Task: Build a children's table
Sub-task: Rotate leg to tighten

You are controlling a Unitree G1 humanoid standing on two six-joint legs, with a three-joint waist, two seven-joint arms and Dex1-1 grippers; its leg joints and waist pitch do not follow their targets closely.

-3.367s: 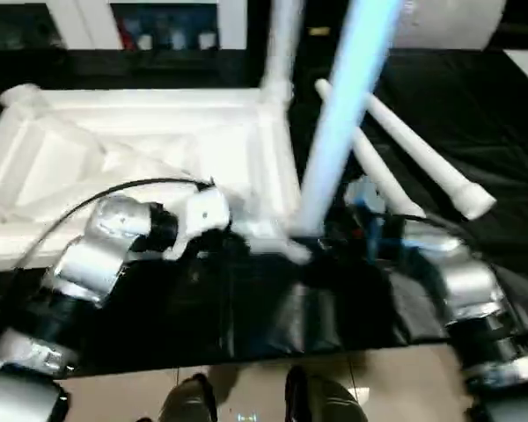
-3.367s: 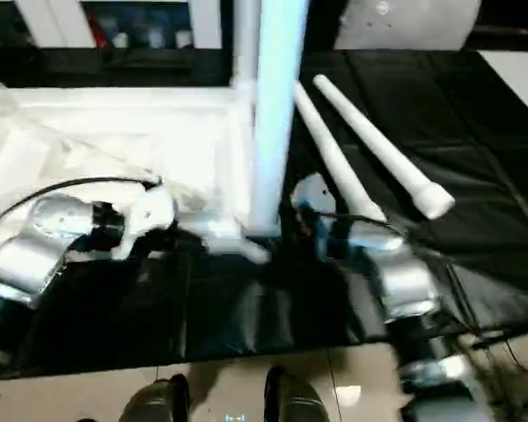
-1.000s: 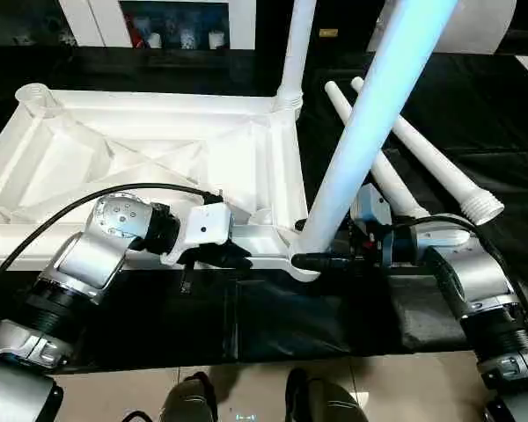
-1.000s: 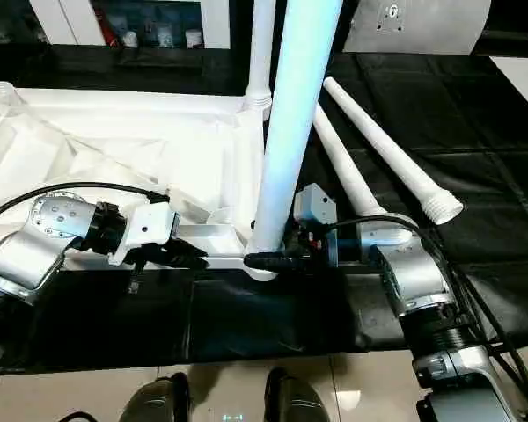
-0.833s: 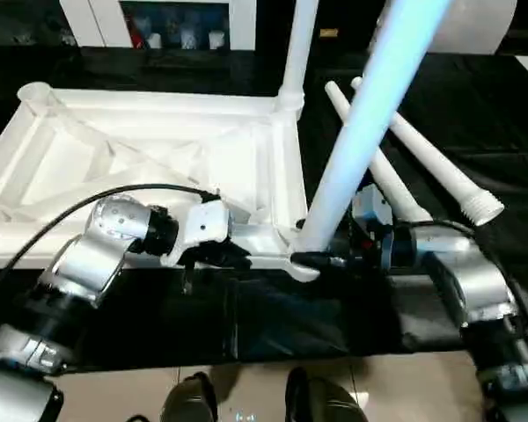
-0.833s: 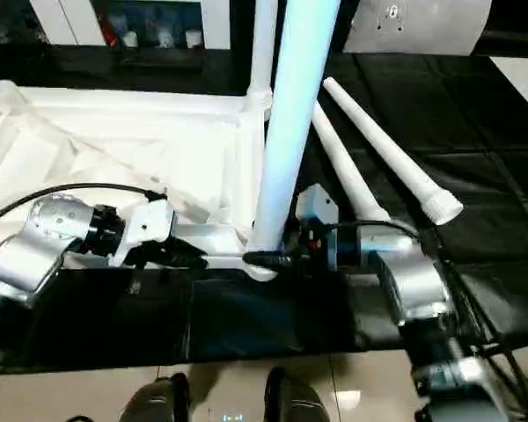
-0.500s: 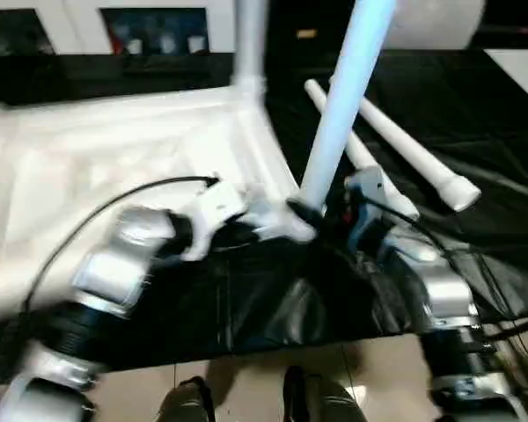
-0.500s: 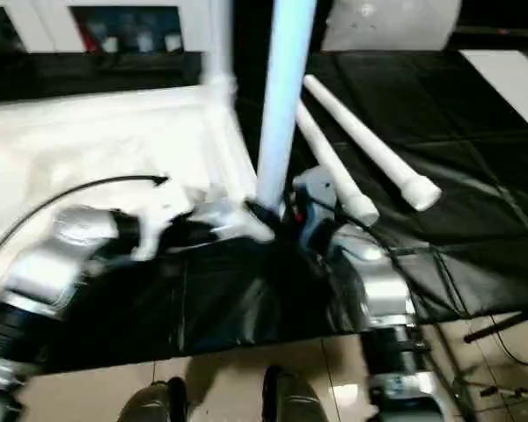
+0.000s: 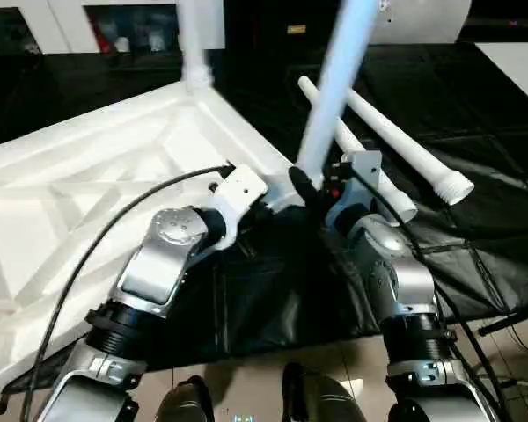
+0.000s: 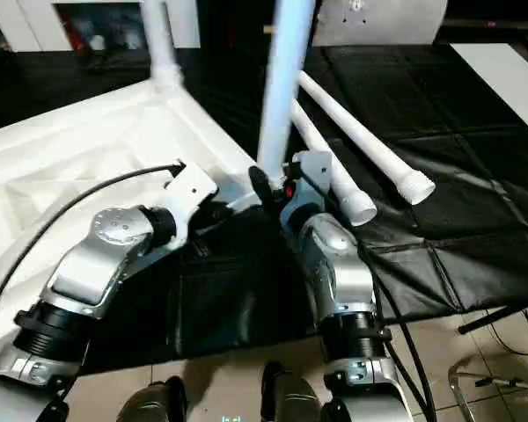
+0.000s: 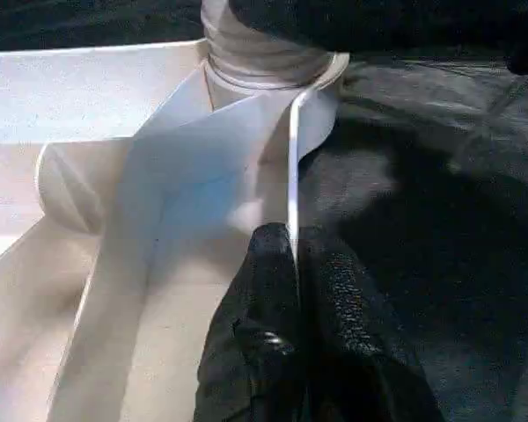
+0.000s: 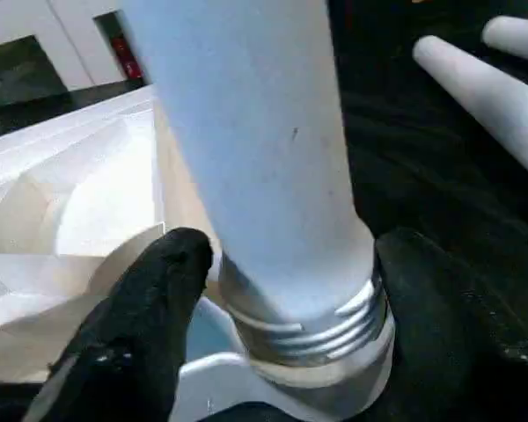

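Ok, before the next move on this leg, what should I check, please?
1. Top held: the left gripper has its jaws shut on the tabletop rim: ok.
2. Grip on the leg: the right gripper has its jaws open around the near leg: not ok.
3. Near leg seated: threads show above the socket: not ok.
4. The far leg stands in its corner: ok.
5. The loose legs lie apart from both arms: ok.

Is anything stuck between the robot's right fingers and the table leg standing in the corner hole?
Nothing visible. The right gripper straddles the upright leg just above its threaded end; one finger stands on each side, with bare leg between.
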